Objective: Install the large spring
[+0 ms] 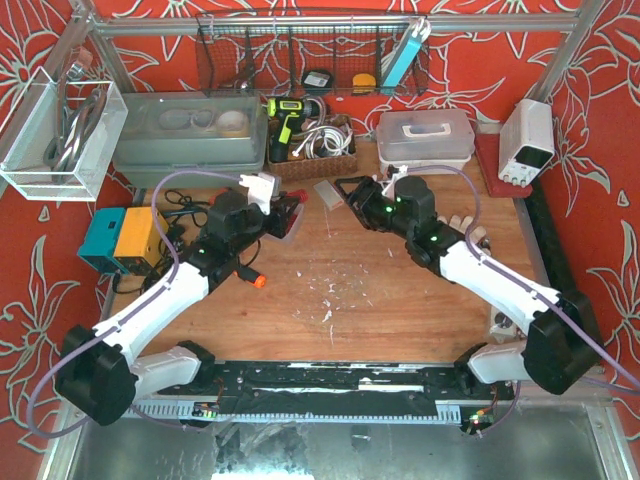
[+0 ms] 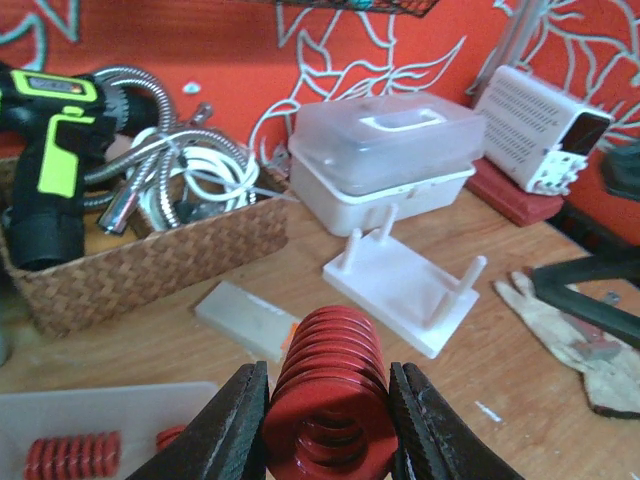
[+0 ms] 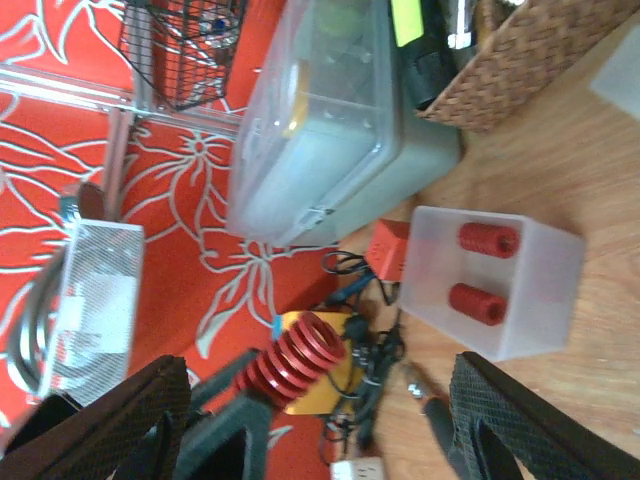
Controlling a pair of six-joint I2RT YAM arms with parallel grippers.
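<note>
Right now the large spring (image 2: pixel 330 370), a fat red coil, sits clamped between the two dark fingers (image 2: pixel 235 425) of the left gripper (image 2: pixel 328 425), held off the wooden table (image 1: pixel 350 290) with its open end facing the wrist camera. Beyond it, a little to the right on the table, lies a white base plate (image 2: pixel 400 285) with thin upright pegs, well apart from the coil. Just left of that plate rests a pale flat block (image 2: pixel 245 320). At the near left corner of the left wrist view a translucent tray (image 2: pixel 110 405) holds small red springs (image 2: pixel 70 455). Farther back stand a wicker basket (image 2: pixel 150 260) with a black and green drill (image 2: pixel 50 150) and coiled hoses, a white lidded box (image 2: pixel 380 160), and at the far right a white power supply (image 2: pixel 540 125). Meanwhile the right gripper (image 3: pixel 320 385) holds nothing: its textured fingers (image 3: pixel 110 425) are spread wide. Its camera looks across at the other arm's red coil, with the tray lying on the table beside it. Seen from above, both wrists are at the far middle of the table, near each other but not touching.
</note>
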